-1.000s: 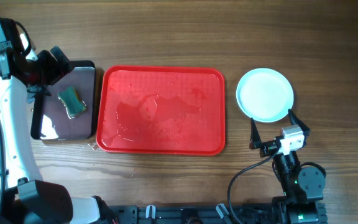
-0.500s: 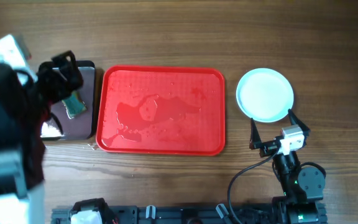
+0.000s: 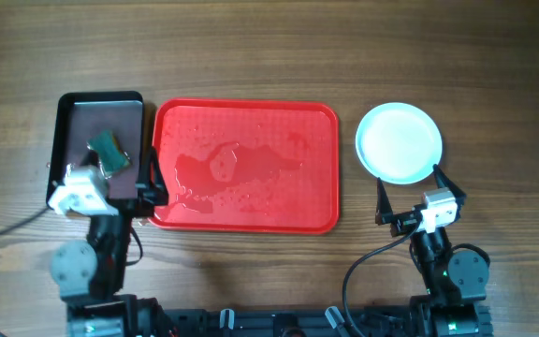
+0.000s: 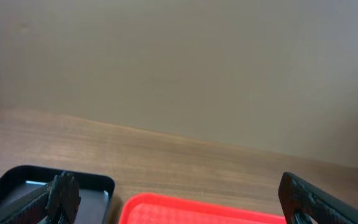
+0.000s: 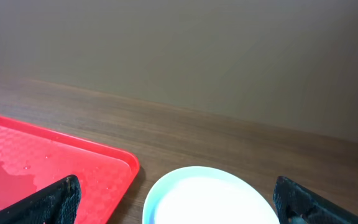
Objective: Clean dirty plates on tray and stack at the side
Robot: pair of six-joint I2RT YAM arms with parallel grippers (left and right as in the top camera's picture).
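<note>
Overhead view puts the plates [image 3: 399, 142] at the right of the frame, just beside the tray [image 3: 243, 167] and off it, on the bare table [image 3: 251, 56]. Only one round pale outline shows, clean on top, so I cannot tell how many lie stacked. The tray carries no plate, only wet patches. At the left, a black tray [image 3: 82, 117] holds a green sponge [image 3: 109, 152]. The left gripper [image 3: 101, 185] sits at the lower edge of the black tray, jaws spread wide and empty. The right gripper [image 3: 412, 194] rests just below the plates, jaws equally wide, gripping nothing. The plates look stiff, smooth and breakable, and probably slick if damp. The rim is the place to pinch, since the flat face offers no hold.
</note>
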